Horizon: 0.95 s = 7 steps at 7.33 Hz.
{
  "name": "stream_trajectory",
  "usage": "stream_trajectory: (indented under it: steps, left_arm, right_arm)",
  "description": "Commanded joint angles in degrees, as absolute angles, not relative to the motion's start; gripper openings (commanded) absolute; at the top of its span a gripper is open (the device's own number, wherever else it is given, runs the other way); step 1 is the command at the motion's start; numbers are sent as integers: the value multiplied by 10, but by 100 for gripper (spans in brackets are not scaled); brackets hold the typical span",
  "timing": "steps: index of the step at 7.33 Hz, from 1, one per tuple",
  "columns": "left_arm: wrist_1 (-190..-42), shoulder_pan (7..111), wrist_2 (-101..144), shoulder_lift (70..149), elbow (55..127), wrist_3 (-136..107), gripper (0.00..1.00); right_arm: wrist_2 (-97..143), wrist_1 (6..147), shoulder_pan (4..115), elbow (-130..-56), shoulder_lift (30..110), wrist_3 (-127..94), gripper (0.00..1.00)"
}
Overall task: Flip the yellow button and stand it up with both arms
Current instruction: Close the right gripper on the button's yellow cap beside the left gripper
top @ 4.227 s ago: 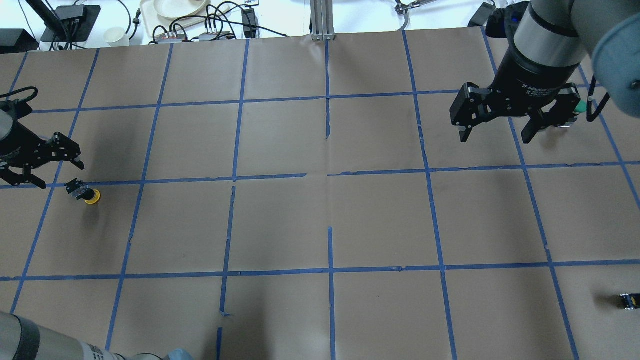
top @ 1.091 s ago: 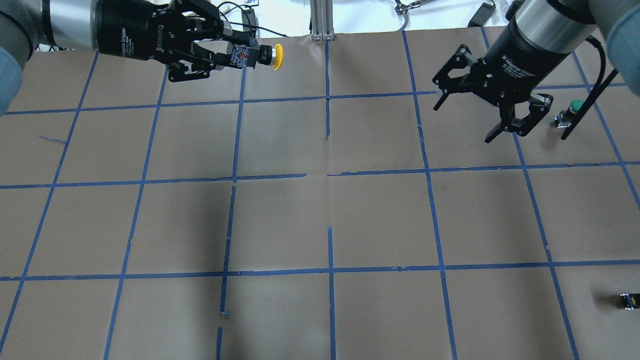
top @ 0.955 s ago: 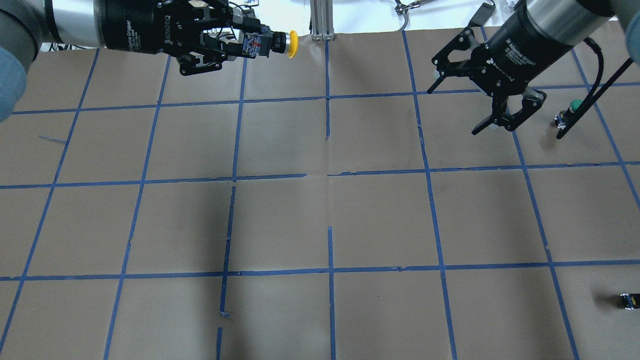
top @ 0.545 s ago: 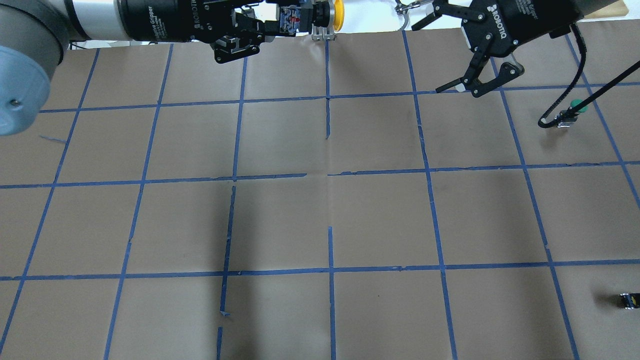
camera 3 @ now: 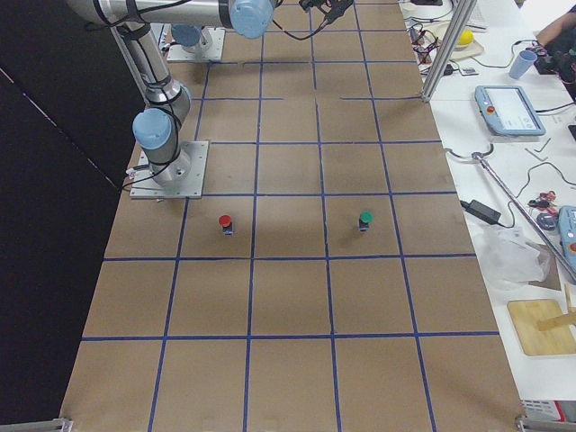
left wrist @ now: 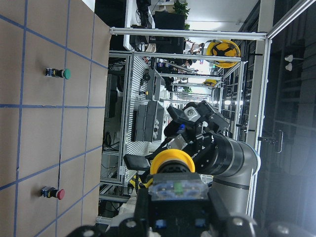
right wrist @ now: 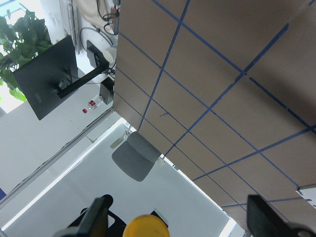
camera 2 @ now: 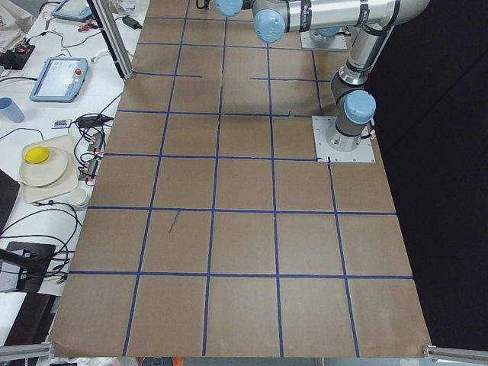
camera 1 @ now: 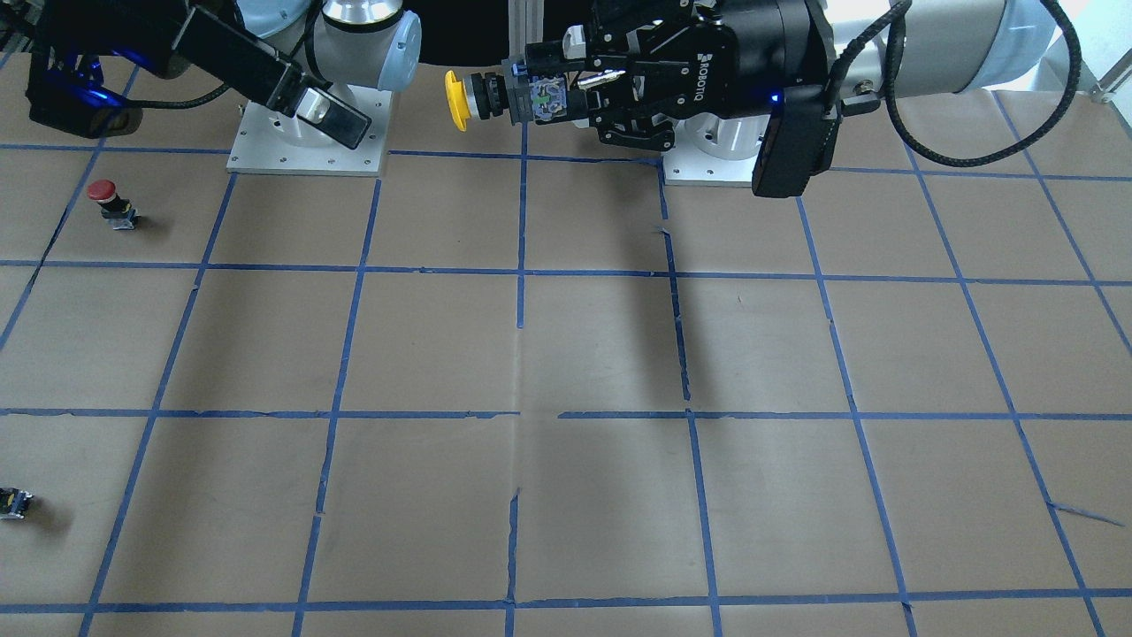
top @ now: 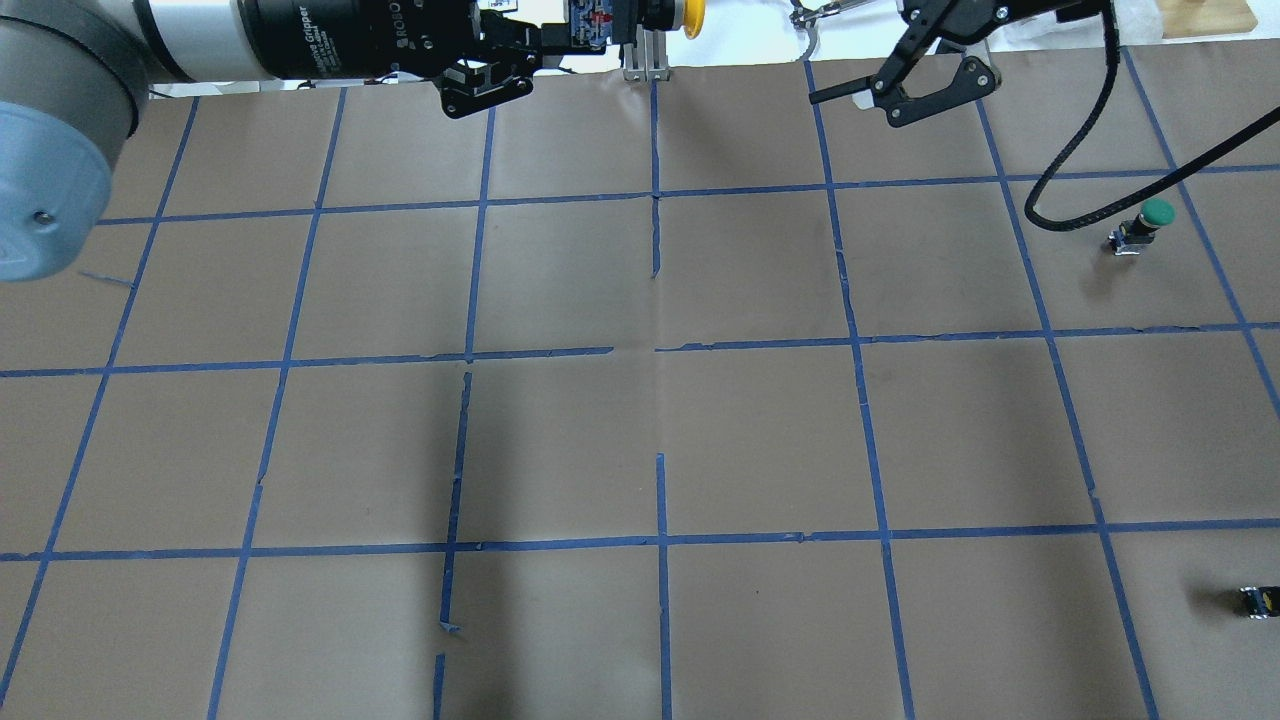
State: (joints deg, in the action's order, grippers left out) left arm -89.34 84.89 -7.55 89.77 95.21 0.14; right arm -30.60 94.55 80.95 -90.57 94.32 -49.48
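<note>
My left gripper is shut on the grey contact block of the yellow button and holds it level, high above the table's middle, cap pointing toward the right arm. In the overhead view the button is at the top edge. The left wrist view shows its cap with the right gripper's body beyond it. My right gripper is wide open and empty, facing the cap and apart from it. Only one of its fingers shows in the overhead view.
A green-capped button stands at the right back of the table. A red-capped button stands near the right arm's base. Its dark base shows at the right edge of the overhead view. Brown paper with blue tape lines covers the table.
The left gripper took the yellow button off the table at the far left, lifted it and carried it right to the middle. The right gripper rose, turned toward it and stayed open.
</note>
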Motion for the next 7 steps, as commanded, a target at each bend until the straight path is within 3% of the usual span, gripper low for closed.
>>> stream_trajectory:
  steps: [1,7]
  left_arm:
    - [-888,849,-72,898,953,2,26]
    - [-875,846,-44,899,953,-1,26]
  right_arm:
    - [-290,948,854,-910,948,-527,100]
    - [-205,968,857,-904,940,-562,100]
